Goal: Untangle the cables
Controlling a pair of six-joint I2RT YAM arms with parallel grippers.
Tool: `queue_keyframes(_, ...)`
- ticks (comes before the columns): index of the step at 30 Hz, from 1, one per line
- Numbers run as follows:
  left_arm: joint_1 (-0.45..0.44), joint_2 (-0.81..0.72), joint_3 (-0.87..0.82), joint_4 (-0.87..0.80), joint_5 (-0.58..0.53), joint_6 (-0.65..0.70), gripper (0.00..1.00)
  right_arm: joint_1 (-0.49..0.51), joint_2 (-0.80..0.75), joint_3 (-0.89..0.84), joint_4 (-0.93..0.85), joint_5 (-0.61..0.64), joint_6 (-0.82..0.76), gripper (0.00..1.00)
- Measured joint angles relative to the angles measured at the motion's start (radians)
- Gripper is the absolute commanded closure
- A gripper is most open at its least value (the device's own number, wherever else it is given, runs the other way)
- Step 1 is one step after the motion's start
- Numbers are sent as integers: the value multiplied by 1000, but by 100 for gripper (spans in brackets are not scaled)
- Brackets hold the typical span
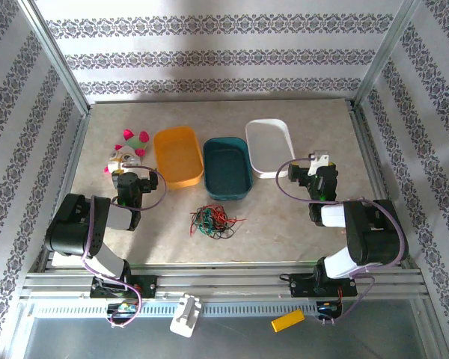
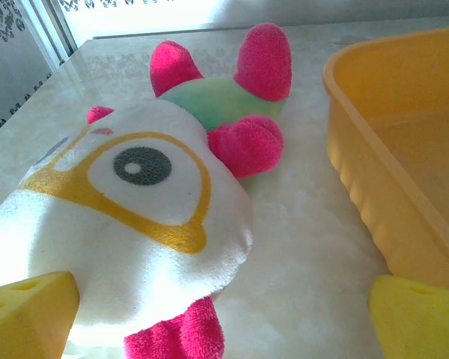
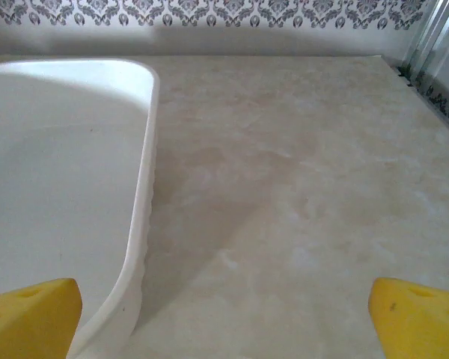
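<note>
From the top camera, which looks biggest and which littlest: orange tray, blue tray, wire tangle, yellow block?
1. orange tray and blue tray: they look about alike, so no ranking between them.
2. wire tangle.
3. yellow block, the littlest.

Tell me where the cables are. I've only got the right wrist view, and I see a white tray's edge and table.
Observer: The cables lie in one tangled pile on the table, just on the near side of a teal tray.
Operator: Is the left hand on them?
Observer: No. The left hand is open and faces a plush toy beside an orange tray, apart from the pile.
Operator: Which way from my tray?
Observer: The teal tray sits left of the white tray. The pile is also left of the white tray, and closer to the table's near edge.
</note>
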Motion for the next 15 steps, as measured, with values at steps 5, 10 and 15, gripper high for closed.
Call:
queue_keyframes(5, 0, 0, 0, 0, 0, 0, 1, 0, 0, 0, -1, -7, 0, 2)
queue_keyframes(10, 0, 0, 0, 0, -3, 0, 1, 0, 0, 0, -1, -8, 0, 2)
queue_keyframes(15, 0, 0, 0, 0, -3, 0, 1, 0, 0, 0, 0, -11, 0, 2)
